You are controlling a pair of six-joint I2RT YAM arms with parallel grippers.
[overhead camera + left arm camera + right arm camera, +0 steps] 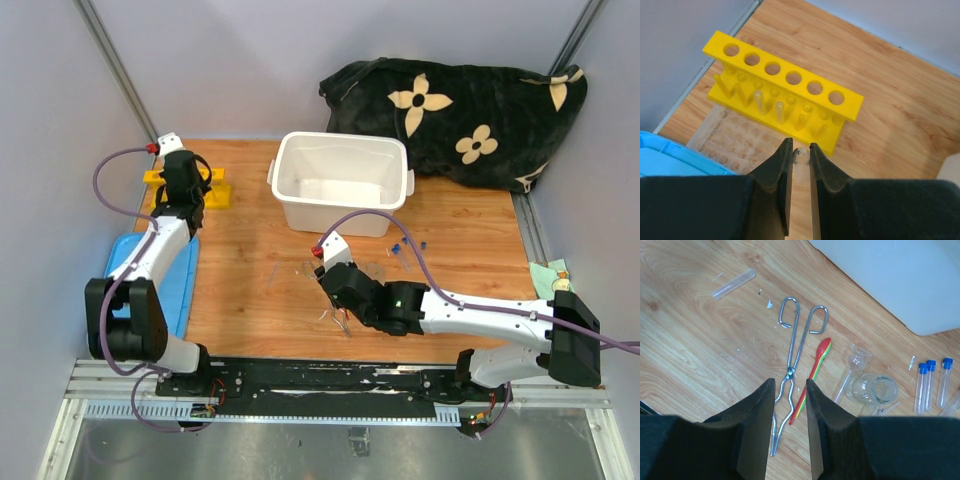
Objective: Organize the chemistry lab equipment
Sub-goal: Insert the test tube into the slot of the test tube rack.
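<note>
The rack (785, 90) stands at the far left corner of the table (240, 320). The left pincer (800, 146) hangs just short of it, pinching a clear tube (801, 156). The step looks to be racking that tube, which calls for lining it up over a hole and then lowering it. Nearer the near edge, the tweezers (789, 372) lie beside the red tool (813, 371), and the right pincer (790, 384) hangs part open well above the table.

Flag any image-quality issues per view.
Top external: even light, blue-capped tubes mere specks. Left wrist: yellow rack sharp, clear tube in the left tool barely visible. Right wrist: tongs crisp, white bin washed out, right tool a dark silhouette.
</note>
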